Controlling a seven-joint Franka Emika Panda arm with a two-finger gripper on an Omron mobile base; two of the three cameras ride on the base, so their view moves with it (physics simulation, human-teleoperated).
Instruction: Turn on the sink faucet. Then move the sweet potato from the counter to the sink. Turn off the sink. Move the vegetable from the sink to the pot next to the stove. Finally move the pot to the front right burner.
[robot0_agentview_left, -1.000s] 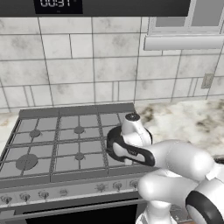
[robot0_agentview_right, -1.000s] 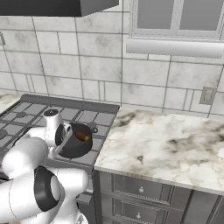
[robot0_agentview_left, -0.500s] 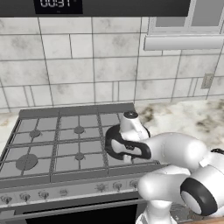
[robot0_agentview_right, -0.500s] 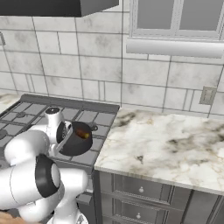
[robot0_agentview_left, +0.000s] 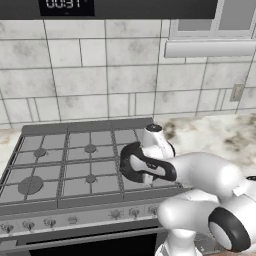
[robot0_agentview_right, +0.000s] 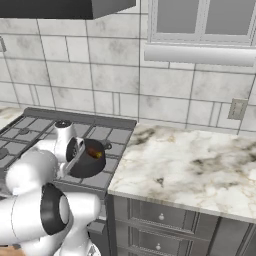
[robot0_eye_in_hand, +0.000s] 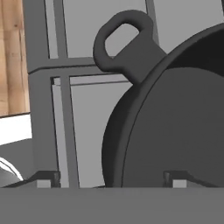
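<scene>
Pot set on the stove's front right corner, with the arm bent over it.

The pot (robot0_agentview_right: 89, 159) was largely screened by the white arm in the left base view, and the gripper (robot0_eye_in_hand: 111, 181) was seen close against its dark wall with the tips spread wide, nothing between them. A reddish-brown sweet potato (robot0_agentview_right: 97, 154) was seen inside the pot. The stove (robot0_agentview_left: 60, 170) grates lay beneath, the marble counter (robot0_agentview_right: 195, 167) beside, and the tiled wall (robot0_agentview_left: 100, 80) was seen behind.
</scene>
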